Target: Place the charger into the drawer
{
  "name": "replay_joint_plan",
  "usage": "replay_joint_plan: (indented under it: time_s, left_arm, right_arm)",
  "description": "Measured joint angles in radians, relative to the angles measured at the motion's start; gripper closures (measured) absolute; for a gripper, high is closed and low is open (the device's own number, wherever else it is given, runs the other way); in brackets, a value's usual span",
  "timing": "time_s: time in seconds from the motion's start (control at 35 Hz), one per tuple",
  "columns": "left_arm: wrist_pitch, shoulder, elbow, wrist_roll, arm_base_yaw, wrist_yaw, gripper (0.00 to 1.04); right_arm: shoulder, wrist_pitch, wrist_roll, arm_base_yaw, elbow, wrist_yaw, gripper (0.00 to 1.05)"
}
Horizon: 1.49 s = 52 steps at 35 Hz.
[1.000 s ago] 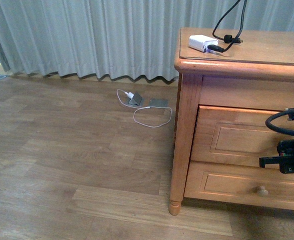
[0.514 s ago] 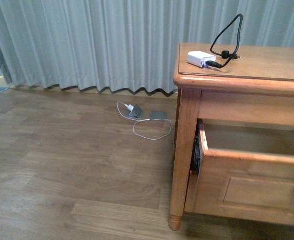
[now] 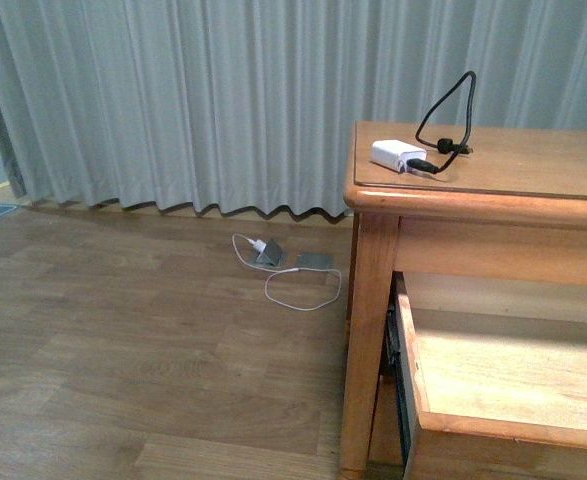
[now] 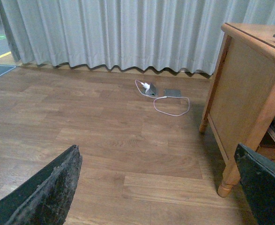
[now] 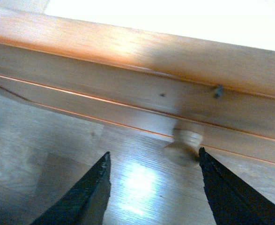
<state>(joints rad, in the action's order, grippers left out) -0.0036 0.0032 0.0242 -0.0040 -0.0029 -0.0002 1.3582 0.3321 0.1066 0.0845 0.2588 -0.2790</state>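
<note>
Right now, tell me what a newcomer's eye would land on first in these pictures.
The wooden drawer stands open at the front view's lower right, its pale interior bare where seen. On the dresser top above it sits the white charger, its black cable looping upward. A white plug with thin cable lies on the floor by the curtain.

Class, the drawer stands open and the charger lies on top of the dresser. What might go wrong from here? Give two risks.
1. The charger lies close to an edge of the dresser top, so a poor grasp might knock it off onto the floor.
2. Its thick black cable loops upward. It might catch, or hang over the wall of the drawer and block closing.
</note>
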Motion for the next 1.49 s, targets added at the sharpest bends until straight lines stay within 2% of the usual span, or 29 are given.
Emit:
replay_joint_plan:
  time_s: [0.26,0.29,0.37,0.46,0.69,0.86,0.94,1.03,1.23,1.26,1.31,1.34,1.49]
  left_arm:
    - [0.000,0.000,0.000,0.000,0.000,0.000,0.06]
    - [0.000,0.000,0.000,0.000,0.000,0.000,0.06]
    - [0.000,0.000,0.000,0.000,0.000,0.000,0.06]
    - [0.000,0.000,0.000,0.000,0.000,0.000,0.06]
    - [0.000,0.000,0.000,0.000,0.000,0.000,0.06]
    - [0.000,0.000,0.000,0.000,0.000,0.000,0.06]
    - [0.000,0.000,0.000,0.000,0.000,0.000,0.06]
    - [0.000,0.000,0.000,0.000,0.000,0.000,0.06]
    - [0.000,0.000,0.000,0.000,0.000,0.000,0.06]
    - [0.000,0.000,0.000,0.000,0.000,0.000,0.06]
    - [0.000,0.000,0.000,0.000,0.000,0.000,0.06]
    - [0.000,0.000,0.000,0.000,0.000,-0.001,0.06]
    - [0.000,0.000,0.000,0.000,0.000,0.000,0.06]
  right_arm:
    - [-0.309,-0.259,-0.066,0.006,0.028,-0.076,0.08]
    - [-0.354,-0.296,-0.077,0.006,0.037,-0.084,0.07]
    - [-0.502,-0.414,-0.097,0.014,0.071,-0.121,0.09]
    - [-0.592,-0.438,-0.123,0.038,0.102,-0.131,0.09]
    - [-0.676,-0.374,-0.213,0.121,0.125,-0.161,0.09]
    - [-0.740,-0.333,-0.234,0.167,0.080,-0.195,0.09]
    - [-0.763,-0.260,-0.246,0.198,0.034,-0.216,0.09]
    - [-0.766,-0.206,-0.264,0.211,0.009,-0.202,0.09]
    - [-0.766,-0.202,-0.272,0.211,0.000,-0.201,0.09]
    - [-0.771,-0.170,-0.262,0.203,-0.011,-0.167,0.11]
    - [-0.798,-0.012,-0.197,0.160,-0.076,-0.010,0.23]
    - [-0.814,0.021,-0.177,0.144,-0.095,0.043,0.28]
    - [-0.877,0.027,-0.131,0.091,-0.138,0.115,0.51]
